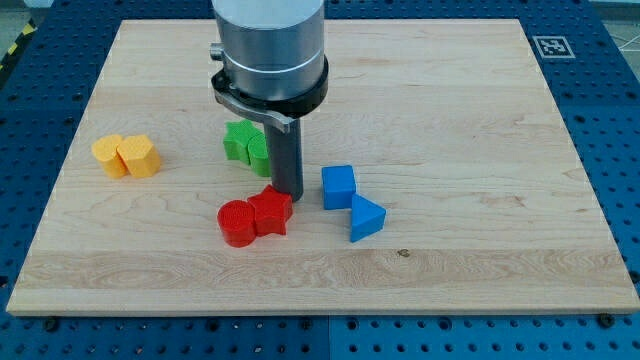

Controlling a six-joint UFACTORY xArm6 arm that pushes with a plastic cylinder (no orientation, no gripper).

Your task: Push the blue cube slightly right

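No fingers on this rig, so nothing to call open, closed or gripping, just a dark rod ending in my tip [288, 192]. It's down on the counter [470, 120] roughly mid-board, a bit toward the bottom edge, right at the top edge of the red pair. The blue cube [338, 186] sits just to the right of my tip with a small gap between them, not touching as far as I can see. A blue wedge [366, 218] is right up against the cube's lower right side. Two red blocks [255, 216] sit together just below-left of my tip. Green blocks [245, 143] are partly hidden behind the rod, toward the top edge. Two yellow blocks [127, 155] sit together near the left edge.
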